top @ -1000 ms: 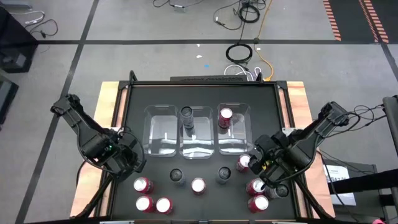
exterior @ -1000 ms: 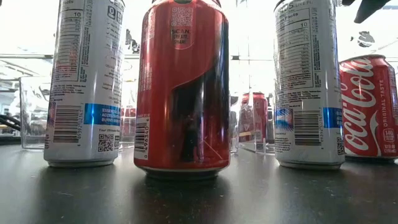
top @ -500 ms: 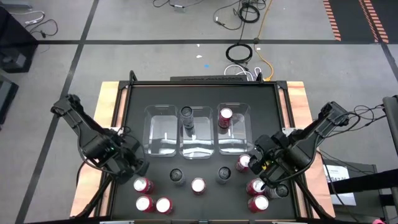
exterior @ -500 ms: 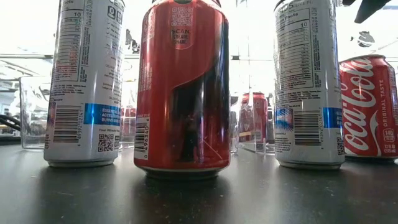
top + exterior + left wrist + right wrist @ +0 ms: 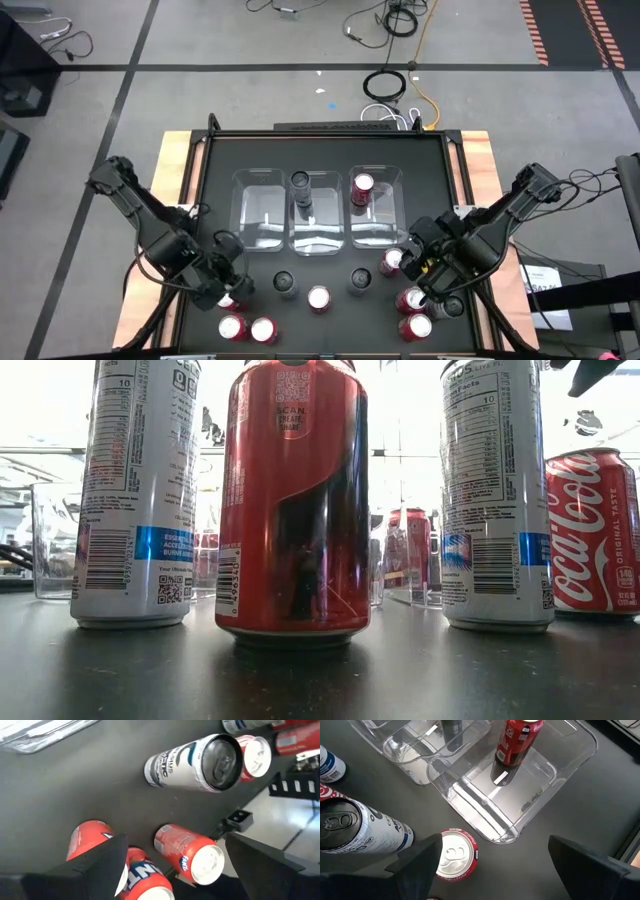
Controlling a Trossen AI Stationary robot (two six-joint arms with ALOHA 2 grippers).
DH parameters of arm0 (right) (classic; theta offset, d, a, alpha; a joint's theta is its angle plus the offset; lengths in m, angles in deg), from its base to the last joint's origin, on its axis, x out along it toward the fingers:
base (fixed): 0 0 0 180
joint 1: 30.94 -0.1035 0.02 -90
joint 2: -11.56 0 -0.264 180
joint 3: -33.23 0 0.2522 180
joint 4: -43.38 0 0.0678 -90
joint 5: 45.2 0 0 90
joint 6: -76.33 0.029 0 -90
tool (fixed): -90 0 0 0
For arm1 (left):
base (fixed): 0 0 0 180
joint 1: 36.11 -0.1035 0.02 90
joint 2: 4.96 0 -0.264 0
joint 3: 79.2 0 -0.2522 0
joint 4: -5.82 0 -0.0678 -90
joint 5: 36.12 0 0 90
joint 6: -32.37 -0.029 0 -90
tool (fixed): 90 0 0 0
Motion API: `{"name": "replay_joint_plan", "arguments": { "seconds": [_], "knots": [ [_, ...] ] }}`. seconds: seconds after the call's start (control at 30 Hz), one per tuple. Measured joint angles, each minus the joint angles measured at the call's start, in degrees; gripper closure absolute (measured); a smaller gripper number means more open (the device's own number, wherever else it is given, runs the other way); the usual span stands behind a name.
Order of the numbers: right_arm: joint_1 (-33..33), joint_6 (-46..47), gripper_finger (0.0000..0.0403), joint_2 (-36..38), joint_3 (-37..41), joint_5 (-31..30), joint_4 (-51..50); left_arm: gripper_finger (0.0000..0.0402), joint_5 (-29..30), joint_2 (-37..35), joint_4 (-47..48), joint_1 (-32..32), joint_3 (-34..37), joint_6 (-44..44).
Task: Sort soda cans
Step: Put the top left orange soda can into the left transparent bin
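Soda cans stand upright on the black table [image 5: 210,200]. A near-left cluster of red cans [image 5: 232,327] sits under my left gripper [image 5: 228,288], which hovers open; in its wrist view a red can [image 5: 187,852] stands between the spread fingers of my left gripper [image 5: 182,870], untouched. A white can with a dark top [image 5: 200,762] stands beyond. My right gripper [image 5: 415,265] hangs open at the near right above a red can [image 5: 456,854], with a white dark-topped can [image 5: 355,832] beside it. One red can [image 5: 362,185] stands in the right bin, a dark-topped can [image 5: 300,182] in the middle bin.
Three clear plastic bins [image 5: 262,215] stand side by side mid-table; the left one holds nothing. More cans line the near edge: a red one [image 5: 318,297] between two dark-topped ones [image 5: 285,283], and several at the near right [image 5: 412,325]. The low view shows them close up [image 5: 295,500].
My left gripper has swung toward the table's near edge and a little to the right, tipping as it went, and now hangs over the near-left red cans. The cans and my right arm have kept still.
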Motion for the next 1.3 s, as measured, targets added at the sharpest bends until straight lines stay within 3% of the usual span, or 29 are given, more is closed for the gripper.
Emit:
{"name": "replay_joint_plan", "arguments": {
  "seconds": [0.3,0.57,1.3],
  "knots": [
    [0.00,0.07,0.0046,0.00,0.00,-0.06,0.00,0.0056,0.04,5.67,1.46,-1.16,0.00,1.26],
    [0.00,0.22,0.0046,0.02,0.00,-0.05,0.57,0.0056,-6.76,8.60,7.75,-1.16,0.00,6.31],
    [0.00,0.22,0.0046,0.02,0.00,-0.01,1.81,0.0056,-16.91,13.98,9.11,1.15,0.00,4.17]
  ]
}}
